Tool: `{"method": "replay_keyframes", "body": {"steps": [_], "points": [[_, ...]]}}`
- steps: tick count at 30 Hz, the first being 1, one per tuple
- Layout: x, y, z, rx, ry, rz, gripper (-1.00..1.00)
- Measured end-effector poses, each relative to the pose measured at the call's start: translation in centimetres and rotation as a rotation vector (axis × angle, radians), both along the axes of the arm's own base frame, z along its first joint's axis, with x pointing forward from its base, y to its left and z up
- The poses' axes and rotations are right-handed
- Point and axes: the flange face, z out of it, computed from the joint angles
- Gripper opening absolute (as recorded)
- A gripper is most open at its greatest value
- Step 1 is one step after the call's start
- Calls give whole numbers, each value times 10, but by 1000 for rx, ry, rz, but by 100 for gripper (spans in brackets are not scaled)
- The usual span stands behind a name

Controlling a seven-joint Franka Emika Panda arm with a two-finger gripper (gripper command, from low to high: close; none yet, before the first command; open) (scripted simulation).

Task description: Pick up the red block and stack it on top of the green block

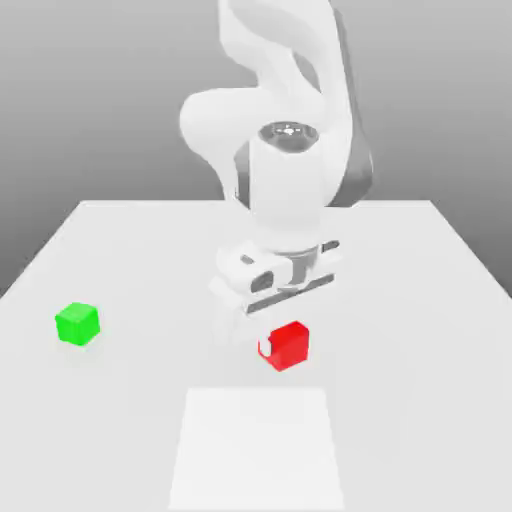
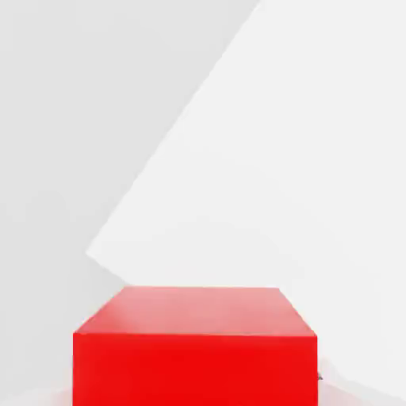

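The red block (image 1: pixel 288 346) is a small glossy cube near the middle of the white table (image 1: pixel 420 300), directly under the arm's hand. My gripper (image 1: pixel 284 348) reaches down onto it and is shut on it, with one white finger (image 1: pixel 265 347) pressed against the side facing the exterior view's left. The hand view has the red block (image 2: pixel 194 349) very close, with its top face and one side face showing. The green block (image 1: pixel 77 323) sits alone on the table, well off toward the exterior view's left and apart from the gripper.
A brighter white square patch (image 1: pixel 257 450) lies flat on the table just in front of the red block; the same patch (image 2: pixel 285 158) appears as a pale area in the hand view. The arm's white body (image 1: pixel 285 150) rises behind the blocks.
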Motion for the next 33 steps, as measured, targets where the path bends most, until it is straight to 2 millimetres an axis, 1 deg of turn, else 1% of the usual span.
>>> {"method": "replay_keyframes", "body": {"steps": [2,4,6,8,10,12,15,17,18,20,25,27,28,33], "points": [[2,-36,11,0,-10,5,-100],[-2,-73,21,-1,-17,9,-100],[-11,-112,29,-4,-22,10,-100],[-25,-149,35,-8,-24,10,-100],[-45,-185,38,-12,-23,8,-100],[-69,-219,39,-14,-18,5,-100],[-112,-263,34,-13,-6,-2,-100],[-145,-288,27,-8,5,-7,-100],[-158,-296,22,-5,8,-9,-100],[-167,-303,10,-4,10,-12,-100],[-169,-305,-25,-1,7,-11,-100],[-169,-304,-26,1,8,-11,-100],[-169,-304,-26,2,9,-11,100],[-169,-304,-26,2,9,-11,100]]}}
